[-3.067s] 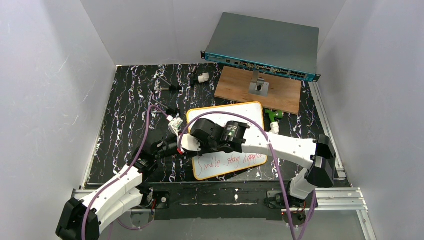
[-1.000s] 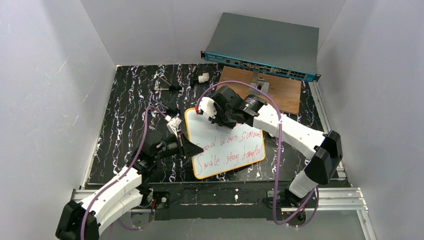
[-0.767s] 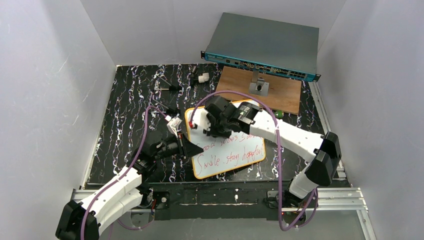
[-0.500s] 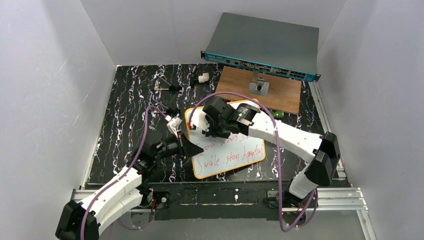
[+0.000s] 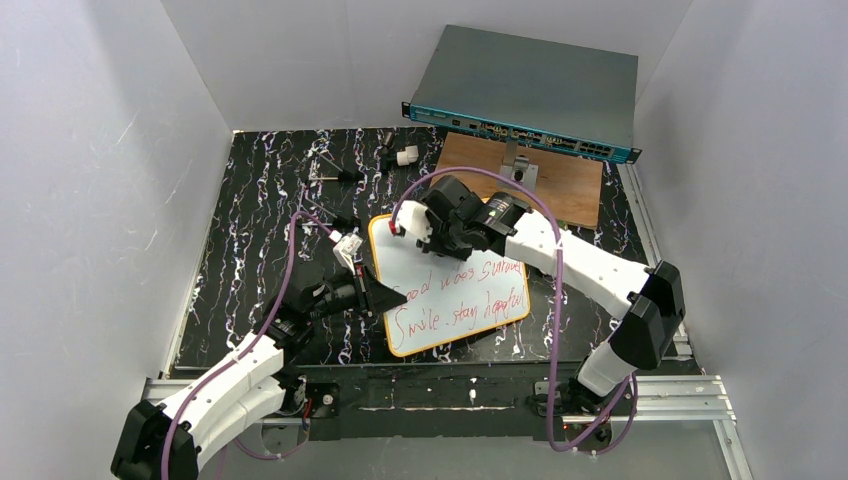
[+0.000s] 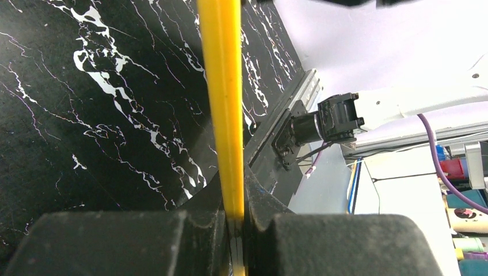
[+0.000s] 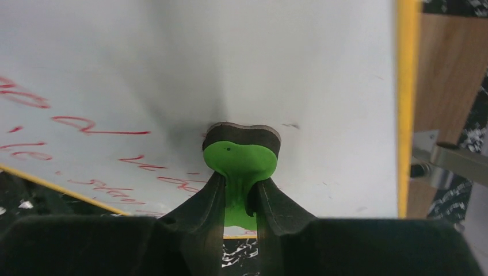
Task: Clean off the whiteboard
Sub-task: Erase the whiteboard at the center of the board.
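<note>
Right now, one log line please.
left end effector: grips whiteboard edge | right end effector: green eraser on whiteboard | red writing: present

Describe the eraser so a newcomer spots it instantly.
Find the yellow-framed white rectangular whiteboard mid-table. At its far blank end the right gripper pinches a small bright-green eraser, dark pad against the board. Nothing else on the white surface is green.

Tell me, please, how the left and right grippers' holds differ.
The left gripper clamps the yellow frame of the whiteboard; the right gripper clamps a green eraser, its pad against the white face. The left is at the board's left side, the right its far end. Only the left is fully shut.
</note>
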`<action>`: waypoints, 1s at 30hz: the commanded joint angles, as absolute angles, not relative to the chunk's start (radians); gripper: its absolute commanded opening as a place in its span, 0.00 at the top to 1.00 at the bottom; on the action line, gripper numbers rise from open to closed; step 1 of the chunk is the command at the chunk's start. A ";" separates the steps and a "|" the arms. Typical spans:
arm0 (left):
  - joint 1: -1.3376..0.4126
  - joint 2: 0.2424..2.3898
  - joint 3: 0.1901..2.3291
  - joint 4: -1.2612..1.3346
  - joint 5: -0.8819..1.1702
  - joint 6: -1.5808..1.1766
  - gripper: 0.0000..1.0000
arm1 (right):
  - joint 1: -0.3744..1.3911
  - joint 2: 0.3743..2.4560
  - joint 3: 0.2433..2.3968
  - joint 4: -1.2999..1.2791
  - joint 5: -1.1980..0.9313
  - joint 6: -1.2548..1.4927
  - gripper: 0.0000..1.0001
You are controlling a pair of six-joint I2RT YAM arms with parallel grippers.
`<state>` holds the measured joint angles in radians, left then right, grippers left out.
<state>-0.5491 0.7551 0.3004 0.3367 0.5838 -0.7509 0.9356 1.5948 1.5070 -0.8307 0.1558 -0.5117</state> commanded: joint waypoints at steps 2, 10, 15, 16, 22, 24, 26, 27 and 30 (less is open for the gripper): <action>-0.560 0.736 0.321 0.519 0.677 -0.699 1.00 | 1.012 1.573 1.486 -0.890 -0.056 -0.560 0.99; -0.560 0.707 0.314 0.499 0.670 -0.697 1.00 | 0.986 1.601 1.510 -0.816 0.122 -0.511 0.99; -0.560 0.713 0.316 0.501 0.672 -0.699 1.00 | 0.912 1.602 1.540 -0.794 0.175 -0.479 0.99; -0.560 0.715 0.316 0.504 0.672 -0.699 1.00 | 0.904 1.596 1.539 -0.795 0.168 -0.476 0.99; -0.560 0.732 0.316 0.523 0.676 -0.705 1.00 | 0.897 1.564 1.526 -0.865 -0.076 -0.483 0.99; -0.560 0.733 0.316 0.525 0.676 -0.706 1.00 | 0.902 1.562 1.528 -0.898 -0.156 -0.499 0.99; -0.560 0.732 0.316 0.523 0.675 -0.706 1.00 | 0.910 1.563 1.529 -0.924 -0.214 -0.516 0.99; -0.560 0.731 0.316 0.520 0.675 -0.707 1.00 | 0.916 1.562 1.529 -0.930 -0.230 -0.523 0.99; -0.560 0.727 0.317 0.519 0.673 -0.706 1.00 | 0.932 1.562 1.526 -0.934 -0.235 -0.531 0.99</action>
